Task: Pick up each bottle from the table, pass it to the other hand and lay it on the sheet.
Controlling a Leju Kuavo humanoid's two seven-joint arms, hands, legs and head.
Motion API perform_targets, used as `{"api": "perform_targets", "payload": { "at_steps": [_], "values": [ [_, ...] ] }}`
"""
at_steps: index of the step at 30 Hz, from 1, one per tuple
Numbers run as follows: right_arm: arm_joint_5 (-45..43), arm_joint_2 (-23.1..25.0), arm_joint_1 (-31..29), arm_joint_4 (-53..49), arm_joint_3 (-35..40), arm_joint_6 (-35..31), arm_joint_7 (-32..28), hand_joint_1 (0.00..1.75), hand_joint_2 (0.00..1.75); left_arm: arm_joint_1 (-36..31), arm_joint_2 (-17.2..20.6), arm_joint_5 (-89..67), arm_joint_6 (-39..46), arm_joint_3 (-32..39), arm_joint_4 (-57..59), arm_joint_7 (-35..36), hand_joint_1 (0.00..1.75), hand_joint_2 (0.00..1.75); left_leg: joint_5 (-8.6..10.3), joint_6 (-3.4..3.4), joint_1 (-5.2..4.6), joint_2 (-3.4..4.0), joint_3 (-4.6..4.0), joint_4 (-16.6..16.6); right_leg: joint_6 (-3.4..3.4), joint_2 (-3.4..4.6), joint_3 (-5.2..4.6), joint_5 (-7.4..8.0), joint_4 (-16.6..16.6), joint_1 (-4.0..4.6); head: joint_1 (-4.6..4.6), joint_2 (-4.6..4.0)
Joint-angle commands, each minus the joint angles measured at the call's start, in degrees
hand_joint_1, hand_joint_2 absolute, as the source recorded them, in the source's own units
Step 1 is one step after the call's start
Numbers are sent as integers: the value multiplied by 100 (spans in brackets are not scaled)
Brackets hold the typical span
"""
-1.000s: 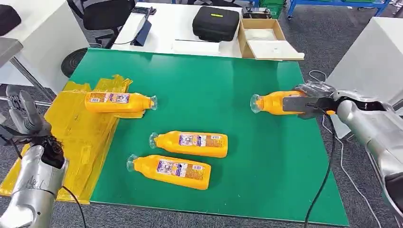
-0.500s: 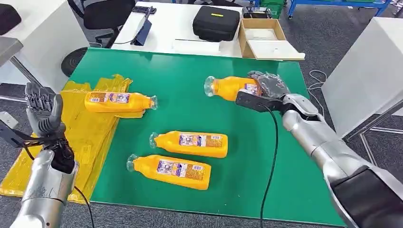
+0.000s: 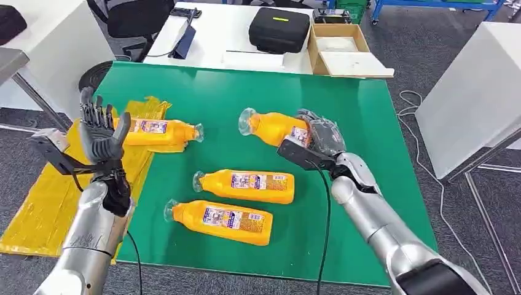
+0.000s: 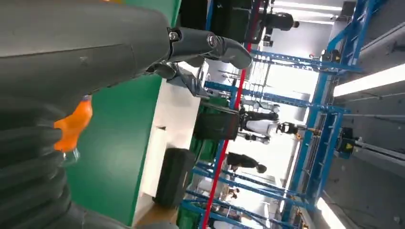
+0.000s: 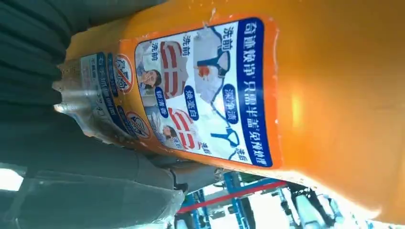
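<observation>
While right hand point(image 3: 319, 136) carried bottle point(image 3: 270, 127) leftward, left hand point(image 3: 101, 138) rose

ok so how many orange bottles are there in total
4: one held by the right hand, one lying on the yellow sheet, two on the green table.

Head view high, facing forward-down over green bench point(image 3: 246, 92). Right wrist view close against orange bottle point(image 5: 310, 95); left wrist view, turned sideways, shares bench, bottle.
</observation>
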Motion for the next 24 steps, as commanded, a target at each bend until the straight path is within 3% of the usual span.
{"api": "perform_targets", "payload": {
  "at_steps": [1,15,16,24],
  "values": [
    [-14,541,320,-666,-998,23,-156,175,175,-68,-194,45,60,-382,-133,87,0,175,-18,-36,11,7,24,8,-24,1,24,-17,6,11,-2,0],
    [209,800,178,-1505,-1212,245,63,175,175,-104,-294,157,123,-797,-203,160,0,175,-5,-18,3,-1,1,4,-12,-3,-4,-7,4,4,0,0],
    [163,849,136,-1531,-1236,260,54,175,175,-109,-321,163,96,-846,-186,163,0,175,-24,-43,13,7,24,17,-28,-1,21,-22,11,14,2,0],
    [-204,1386,-169,-1385,-1141,344,-5,175,175,-223,-627,142,4,-1374,-171,212,0,175,-13,-28,6,5,3,15,-18,1,-2,-11,13,8,2,0]
  ]
}}
